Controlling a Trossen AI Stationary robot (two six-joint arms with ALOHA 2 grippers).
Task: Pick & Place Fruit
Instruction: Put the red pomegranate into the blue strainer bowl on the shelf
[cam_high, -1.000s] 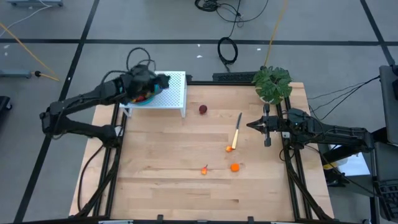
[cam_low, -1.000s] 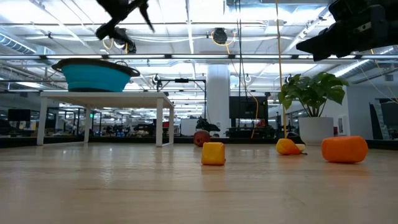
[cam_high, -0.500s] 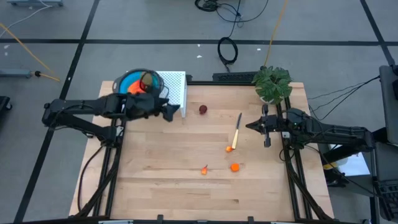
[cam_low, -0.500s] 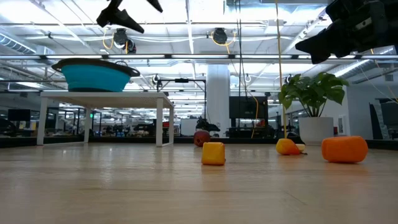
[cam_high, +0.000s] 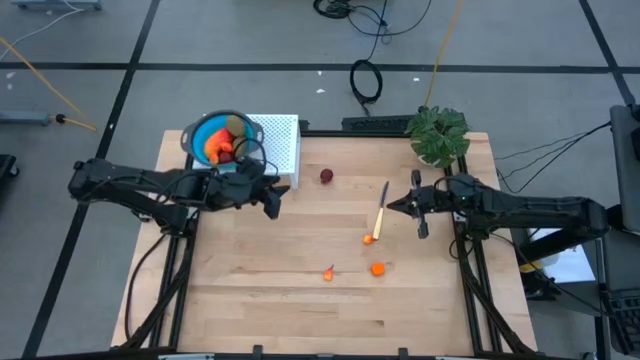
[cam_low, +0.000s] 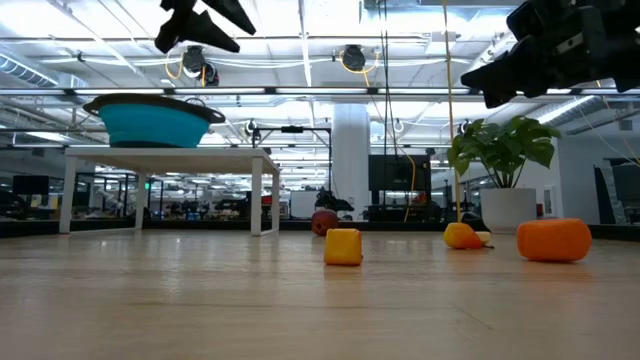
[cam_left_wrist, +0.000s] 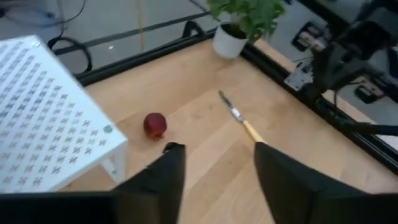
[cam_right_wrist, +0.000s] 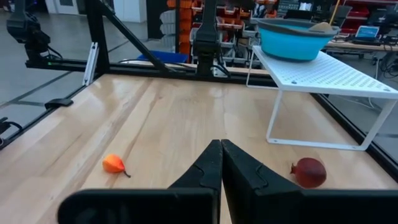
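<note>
Near edge of surface: three orange bits left – one, one, one by knife handle.
Mid: L claw empty, fingers spread, hovering just off rack. R claw pressed together, idle nr plant.
Far: red ball on surface, not yet picked. Bowl on rack already holds red-orange piece + others.
Est. ~half done, four pcs left.

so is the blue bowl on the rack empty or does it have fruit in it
Not empty: the blue bowl on the white rack holds fruit.
</note>
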